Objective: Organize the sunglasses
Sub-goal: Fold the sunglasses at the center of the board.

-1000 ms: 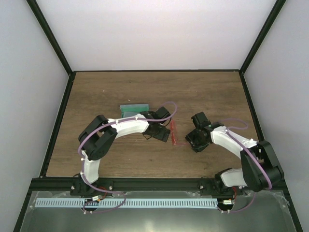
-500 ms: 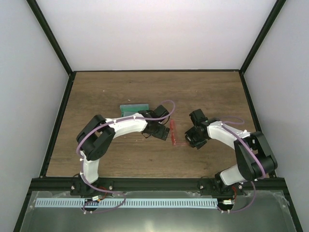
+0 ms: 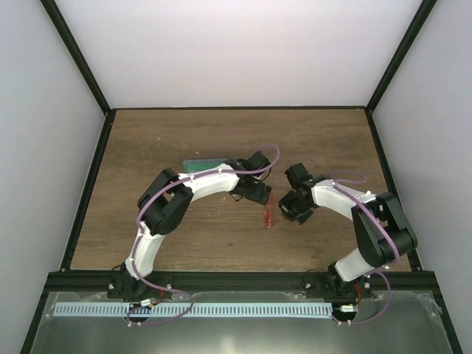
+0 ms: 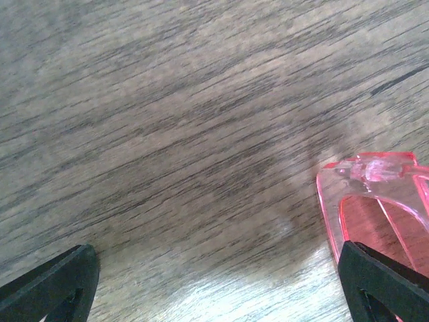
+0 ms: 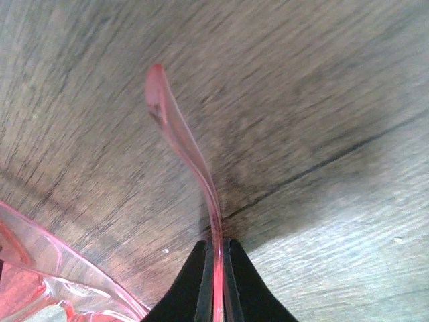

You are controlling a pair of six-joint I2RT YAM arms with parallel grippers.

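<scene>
My left gripper (image 4: pixel 218 272) gapes wide, a frame corner just inside its right finger. The sunglasses (image 3: pixel 269 214) lie between my grippers, long axis running near to far. My right gripper (image 5: pixel 216 268) pinches the temple arm (image 5: pixel 181 141), which points straight ahead, tip curling left.

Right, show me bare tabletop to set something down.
Free: the brown wooden table's far strip by the white wall, and its left side. Crowded: the centre, with left gripper, right gripper, translucent red plastic sunglasses and green oblong case.

glossy, smooth translucent red plastic sunglasses (image 4: pixel 375 218), matt wooden table (image 3: pixel 221 133) with fine dark grain
</scene>
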